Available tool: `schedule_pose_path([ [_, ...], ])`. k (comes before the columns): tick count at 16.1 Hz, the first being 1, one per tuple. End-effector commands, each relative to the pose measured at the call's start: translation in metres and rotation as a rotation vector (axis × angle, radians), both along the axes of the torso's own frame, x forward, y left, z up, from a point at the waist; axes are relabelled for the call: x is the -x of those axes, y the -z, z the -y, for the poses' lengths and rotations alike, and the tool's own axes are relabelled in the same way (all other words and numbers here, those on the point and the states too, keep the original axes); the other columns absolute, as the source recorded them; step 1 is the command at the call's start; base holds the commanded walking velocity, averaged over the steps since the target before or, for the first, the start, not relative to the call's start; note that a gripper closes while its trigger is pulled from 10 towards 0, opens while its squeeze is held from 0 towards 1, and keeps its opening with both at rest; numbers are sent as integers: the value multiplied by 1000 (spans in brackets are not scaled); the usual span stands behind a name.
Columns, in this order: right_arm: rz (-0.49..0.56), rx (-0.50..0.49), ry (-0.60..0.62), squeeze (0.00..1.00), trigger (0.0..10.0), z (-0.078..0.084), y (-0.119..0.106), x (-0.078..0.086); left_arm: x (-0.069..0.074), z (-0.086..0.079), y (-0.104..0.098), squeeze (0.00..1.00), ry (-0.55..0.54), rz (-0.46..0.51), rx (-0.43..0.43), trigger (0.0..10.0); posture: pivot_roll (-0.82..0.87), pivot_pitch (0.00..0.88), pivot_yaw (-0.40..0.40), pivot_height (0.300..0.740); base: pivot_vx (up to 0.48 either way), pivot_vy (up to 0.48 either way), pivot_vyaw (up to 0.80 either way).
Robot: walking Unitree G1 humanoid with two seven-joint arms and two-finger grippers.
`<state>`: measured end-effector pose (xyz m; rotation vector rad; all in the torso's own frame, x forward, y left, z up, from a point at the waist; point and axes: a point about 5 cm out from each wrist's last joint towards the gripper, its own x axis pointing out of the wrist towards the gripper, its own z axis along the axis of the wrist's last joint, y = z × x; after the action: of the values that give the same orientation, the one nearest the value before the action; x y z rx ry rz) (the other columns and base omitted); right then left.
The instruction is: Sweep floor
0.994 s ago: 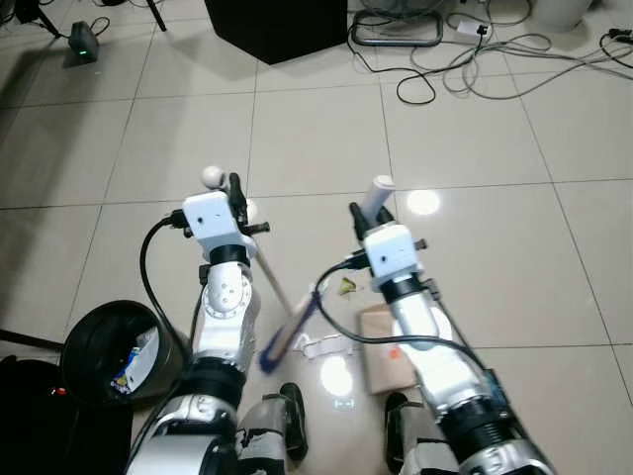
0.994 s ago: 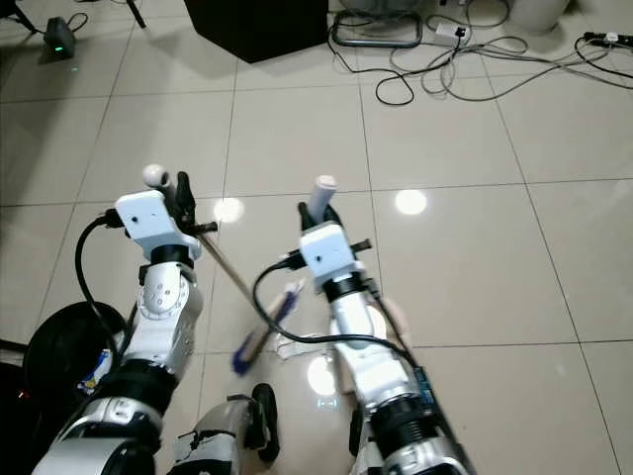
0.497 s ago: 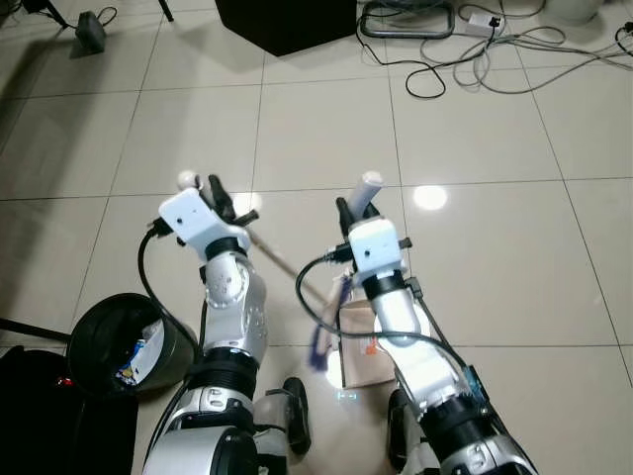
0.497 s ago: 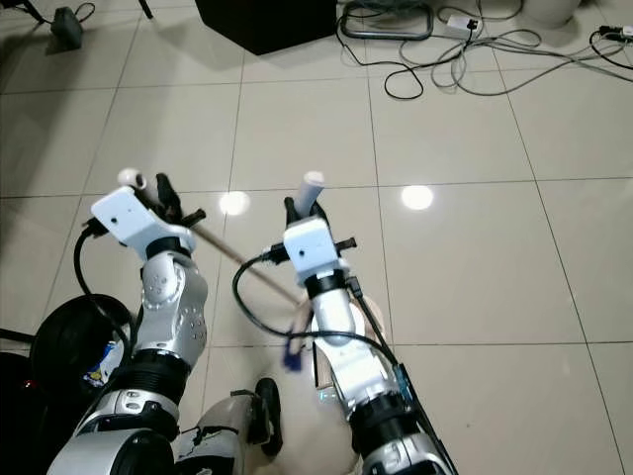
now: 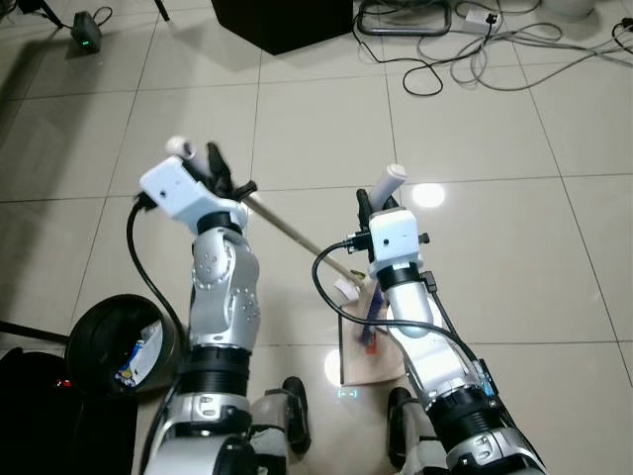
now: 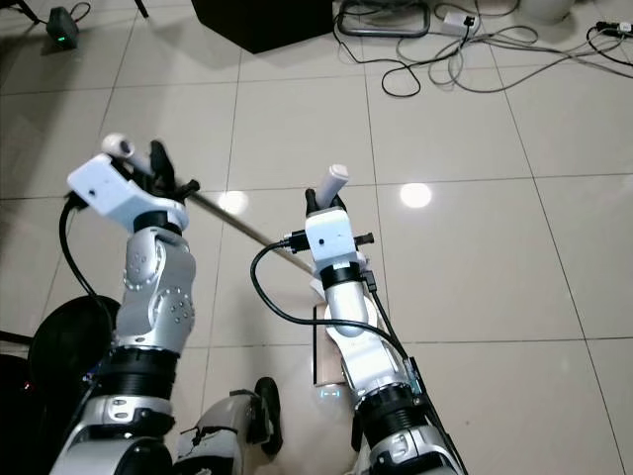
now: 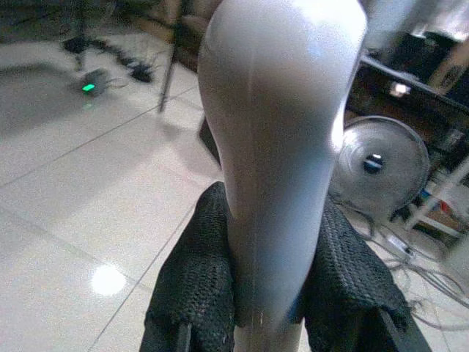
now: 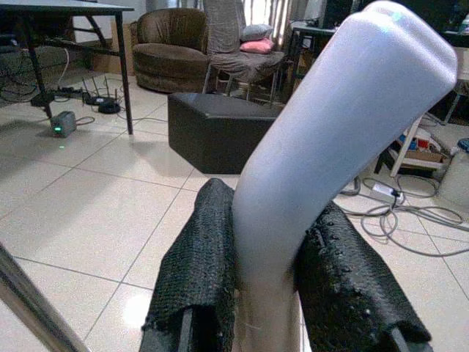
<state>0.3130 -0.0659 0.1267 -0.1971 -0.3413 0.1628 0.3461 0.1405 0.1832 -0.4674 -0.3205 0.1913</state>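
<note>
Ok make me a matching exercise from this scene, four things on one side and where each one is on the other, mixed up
Things:
1. left gripper
2. right gripper
3. black bin
4. cables

Places:
A. on the floor far ahead, to the right
B. shut on the broom handle
C. on the floor by the robot's left side
D. shut on the dustpan handle

Pairs: 1-B, 2-D, 3-C, 4-A

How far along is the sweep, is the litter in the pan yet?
Done: left gripper grips the long wooden broom stick, right gripper the white dustpan handle. In hand: the blue brush head sits on the flat tan dustpan; a white scrap lies at its edge. Left: push that in, then tip into the round black bin.
</note>
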Motion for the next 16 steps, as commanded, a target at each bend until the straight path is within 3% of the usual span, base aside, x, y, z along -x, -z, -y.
schedule_pose_path([
  [1,-69,0,11,0,10000,3,16,5,-3,-8,-30,0,14,132,-112,10000,99,327,121,740,0,0,0],
  [3,-74,0,10,0,10000,3,17,5,-7,-13,-37,0,22,156,-198,10000,98,332,123,740,0,0,0],
  [9,-82,-10,17,0,10000,6,17,2,-18,-25,-37,0,14,132,-261,10000,89,314,122,740,0,0,0],
  [12,-84,-69,45,0,10000,18,17,3,-21,-27,-30,0,24,113,-324,10000,82,277,114,740,0,0,0],
  [16,-79,-117,84,0,10000,40,23,11,-21,-45,-21,0,40,71,-409,10000,69,209,105,740,0,0,0],
])
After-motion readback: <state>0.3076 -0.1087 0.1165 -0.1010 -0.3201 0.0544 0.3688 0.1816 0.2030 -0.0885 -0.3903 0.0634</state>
